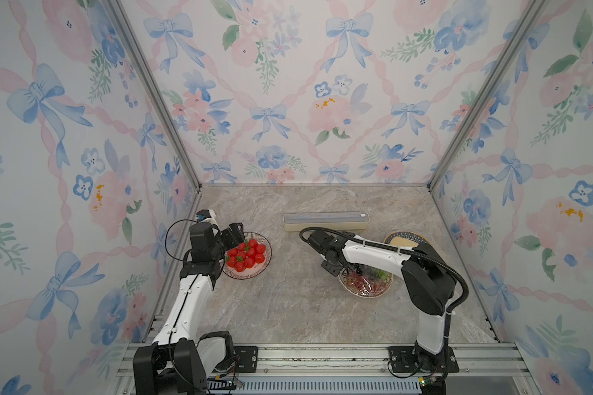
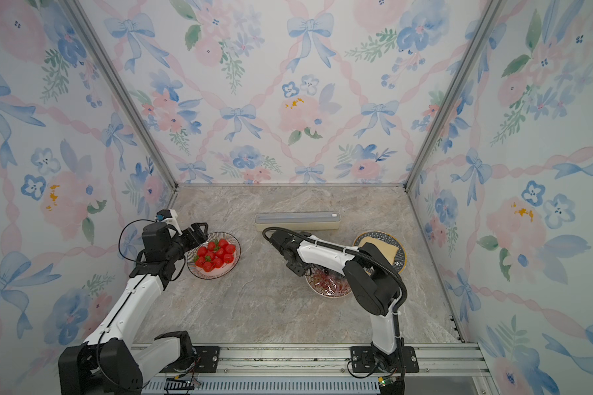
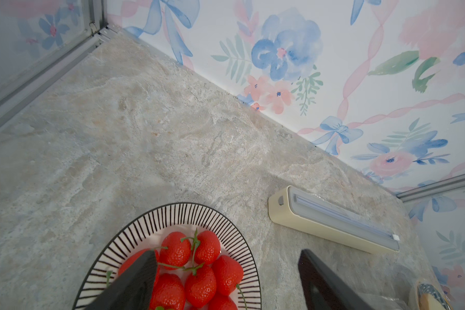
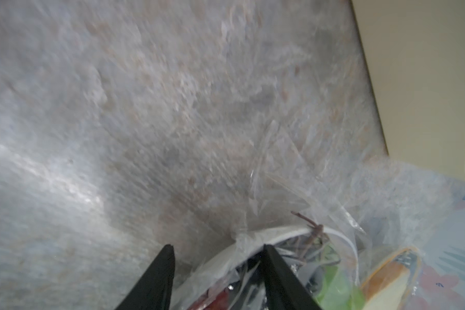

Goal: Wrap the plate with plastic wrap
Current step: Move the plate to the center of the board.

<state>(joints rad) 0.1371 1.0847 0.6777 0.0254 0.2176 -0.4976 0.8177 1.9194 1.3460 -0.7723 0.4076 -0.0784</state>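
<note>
A: In front of the cream box [image 1: 326, 221], near its right end, seeing the plate [image 1: 367, 297] of grapes [image 1: 360, 284] under the plastic wrap [image 4: 279, 171]?

B: Yes. Lies crinkled over the grapes, spilling past the rim onto the desk [image 1: 288, 307] toward the box. Cannot tell whether cut free of the box.

A: And the right fingers [image 4: 218, 247]?

B: Half apart, astride the box-side rim, one outside, one inside. Nothing visibly clamped. Probably placed there to pinch the loose flap and tuck it under.

A: And the left fingers [image 3: 227, 255]?

B: Spread wide, empty, hovering over the strawberry plate [image 3: 177, 212] off the box's left end. Likely parked clear to leave working room.
</note>
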